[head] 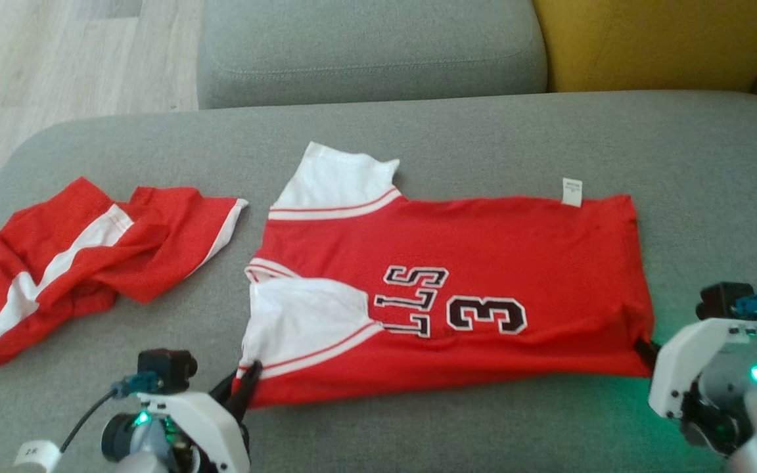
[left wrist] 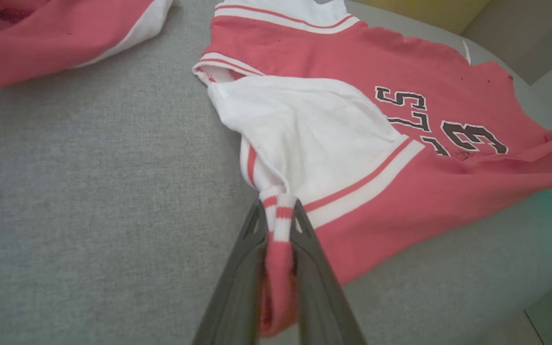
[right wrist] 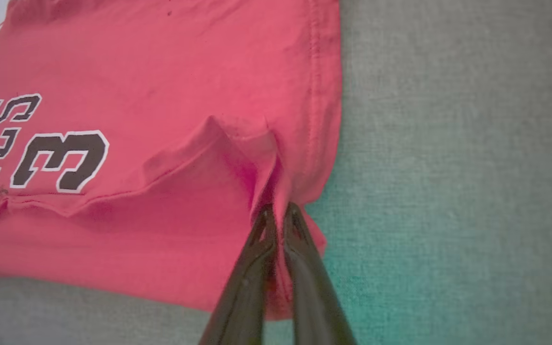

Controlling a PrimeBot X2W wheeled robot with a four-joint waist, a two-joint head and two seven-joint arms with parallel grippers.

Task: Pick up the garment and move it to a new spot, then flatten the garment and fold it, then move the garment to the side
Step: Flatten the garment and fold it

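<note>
As the left gripper [left wrist: 277, 205] clamps the jersey [head: 483, 249] by its sleeve and the right gripper [right wrist: 280, 210] pinches its hem, the jersey is being pulled straight; open both next.

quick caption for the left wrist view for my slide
Left tool shut on the striped sleeve edge of the red and white jersey, spread on a grey cushion.

Grey seat cushion [head: 457, 125]: the broad fabric surface you see across the head view, rounded at its far left corner. Red shorts [head: 83, 256] with white stripes: crumpled and partly folded over, lying on the left part of that cushion. Second grey cushion [head: 372, 46]: just beyond the seat's far edge. Yellow cushion [head: 661, 39]: beside it, on the right. Pale wooden floor [head: 56, 59]: upper left.
</note>
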